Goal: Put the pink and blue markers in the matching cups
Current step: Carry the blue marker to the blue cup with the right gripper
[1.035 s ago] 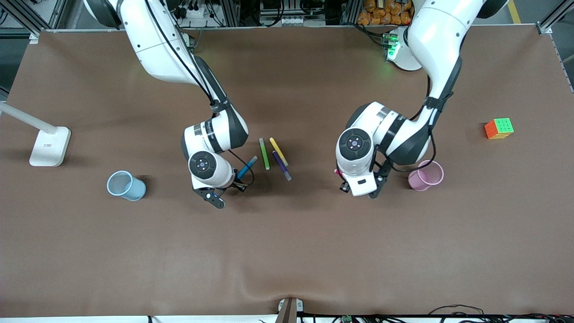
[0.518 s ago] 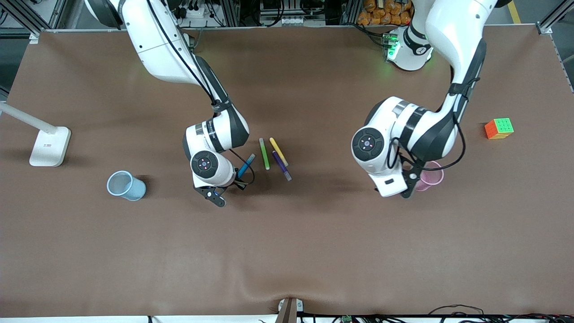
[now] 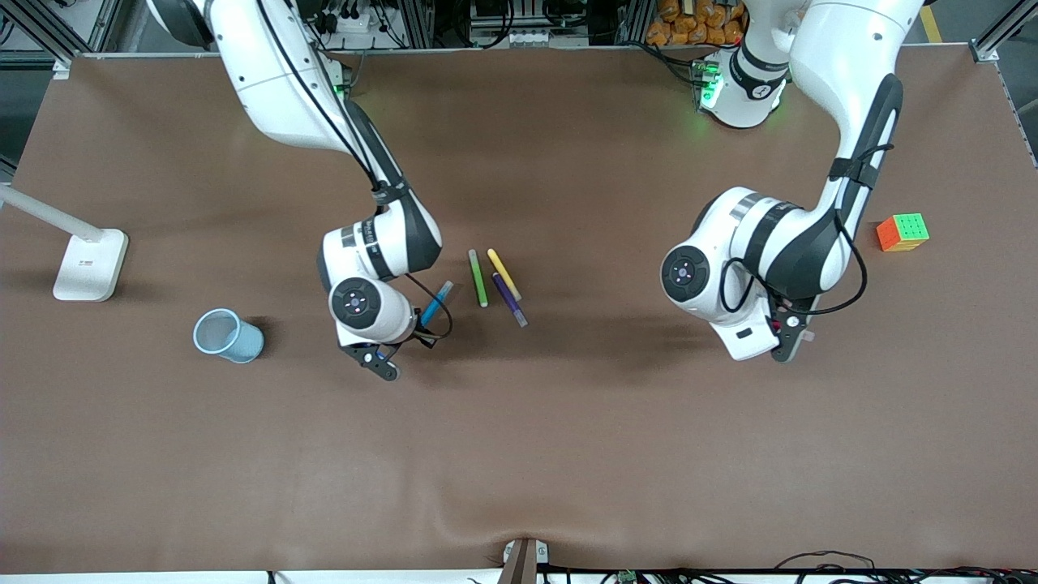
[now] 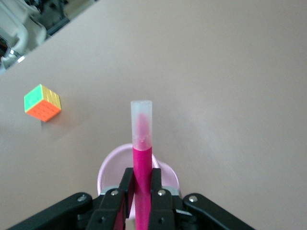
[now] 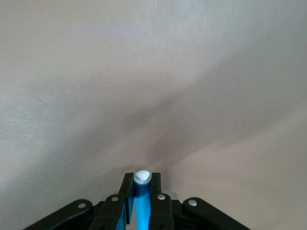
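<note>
Writing: no readable writing on any object.
Pink cup [image 4: 111, 171]: under the left gripper [image 4: 142, 191], seen only from the left wrist; nothing inside it.
Blue cup [image 3: 227, 334]: toward the right arm's end of the table, upright, with nothing in it.
Left gripper: clamped on the pink marker [image 4: 142, 158], over the pink cup.
Right gripper [image 5: 139, 191]: clamped on the blue marker [image 3: 435, 302], over the table between blue cup and loose markers.
Loose markers: green [image 3: 478, 277], yellow [image 3: 503, 274], purple [image 3: 510, 300], close together.
Cube [image 3: 902, 232]: near the pink cup.
Change: the left gripper has moved from beside the pink cup to over it; the right gripper has shifted a little toward the blue cup.
</note>
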Robot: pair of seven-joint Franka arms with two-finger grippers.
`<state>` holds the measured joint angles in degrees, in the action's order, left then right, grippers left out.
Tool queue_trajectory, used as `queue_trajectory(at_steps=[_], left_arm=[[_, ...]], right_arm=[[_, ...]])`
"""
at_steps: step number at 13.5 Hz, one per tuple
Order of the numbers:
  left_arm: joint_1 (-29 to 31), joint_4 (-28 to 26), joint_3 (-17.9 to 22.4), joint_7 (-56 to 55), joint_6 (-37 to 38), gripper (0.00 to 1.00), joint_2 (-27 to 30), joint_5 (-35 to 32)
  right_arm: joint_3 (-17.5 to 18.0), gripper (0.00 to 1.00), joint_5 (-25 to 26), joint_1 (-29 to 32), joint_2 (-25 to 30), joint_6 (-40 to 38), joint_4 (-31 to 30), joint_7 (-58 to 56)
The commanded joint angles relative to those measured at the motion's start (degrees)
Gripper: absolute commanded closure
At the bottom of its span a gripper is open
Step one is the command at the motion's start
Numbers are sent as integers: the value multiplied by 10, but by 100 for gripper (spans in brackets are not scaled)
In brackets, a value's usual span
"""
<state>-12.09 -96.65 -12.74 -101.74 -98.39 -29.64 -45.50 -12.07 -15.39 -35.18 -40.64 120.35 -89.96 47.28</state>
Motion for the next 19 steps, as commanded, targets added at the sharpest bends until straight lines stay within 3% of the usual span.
queue_trajectory(at_steps=[1,3,6,9,12,15,19], left_arm=[[8,-49,-3,-42,1,100,25,-54],[9,-70,-3,-74,0,100,20,-84],[12,-97,-3,-107,1,100,17,-112],[12,-108,-3,-130,1,100,15,-127],[12,-108,-4,-130,1,99,13,-127],[12,-106,-4,-128,4,89,13,-127],[13,-102,-4,-126,4,64,13,-126]], right_arm=[[-23,100,1,17,25,-51,33,-48],[-48,100,6,18,52,-57,33,-85],[-123,100,9,17,90,-113,32,-202],[-194,100,5,26,118,-109,26,-331],[-203,100,3,64,137,-94,21,-424],[-204,100,10,73,193,59,-107,-507],[-213,100,10,84,203,167,-173,-586]])
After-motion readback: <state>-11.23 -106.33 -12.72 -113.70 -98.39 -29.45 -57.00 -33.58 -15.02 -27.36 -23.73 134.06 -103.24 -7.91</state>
